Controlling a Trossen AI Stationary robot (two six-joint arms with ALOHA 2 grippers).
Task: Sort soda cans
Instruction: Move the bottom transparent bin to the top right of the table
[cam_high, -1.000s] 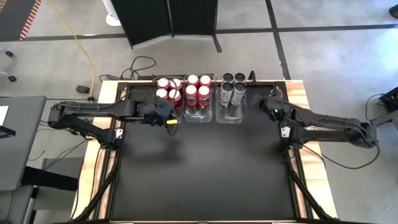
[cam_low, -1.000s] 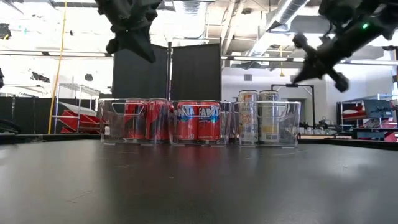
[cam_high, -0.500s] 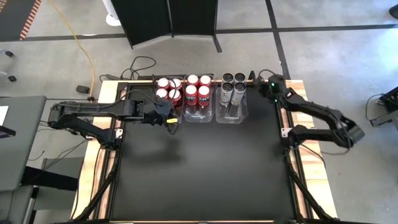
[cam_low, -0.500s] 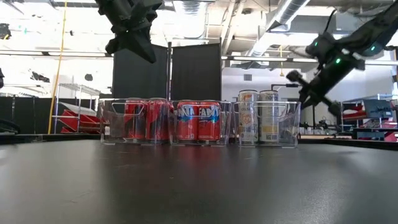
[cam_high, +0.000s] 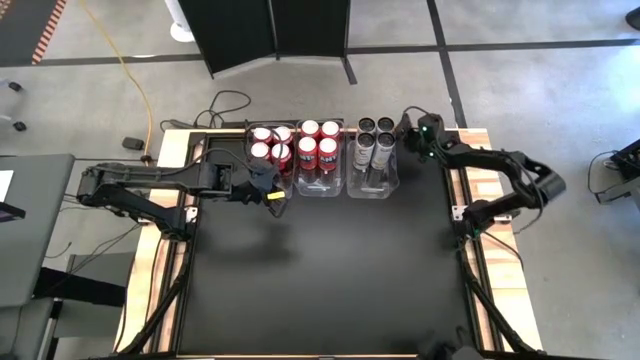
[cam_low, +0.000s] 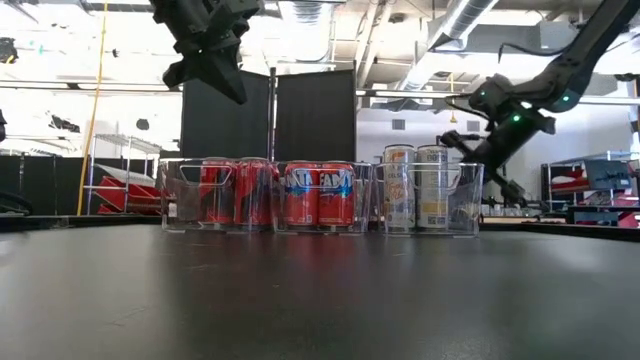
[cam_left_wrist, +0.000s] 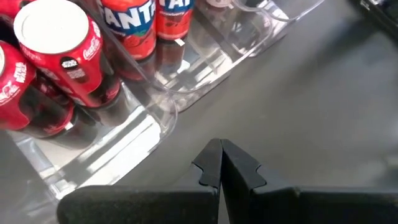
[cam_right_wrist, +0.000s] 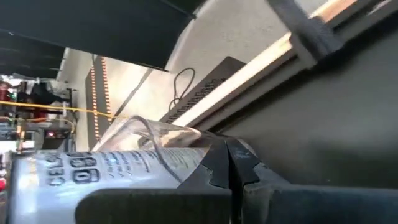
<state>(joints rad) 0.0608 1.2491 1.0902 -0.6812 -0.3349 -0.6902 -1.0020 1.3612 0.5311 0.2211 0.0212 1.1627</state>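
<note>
Sorting: looks finished, nothing left loose on the table.
Cans: red cans fill two bins, grey cans the third.
Grippers: left gripper and right gripper both closed, empty.

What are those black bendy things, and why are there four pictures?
They are two robot arms at a black table. Each ends in a gripper, like a two-finger hand. One picture looks down from above, one looks level across the table, and two come from small cameras on the arms' wrists. At the far edge stand three clear bins in a row. Two hold red cans, the third holds grey cans. The left gripper hangs above the table beside the bin of red cans. The right gripper is next to the bin of grey cans. Both are shut and hold nothing.
</note>
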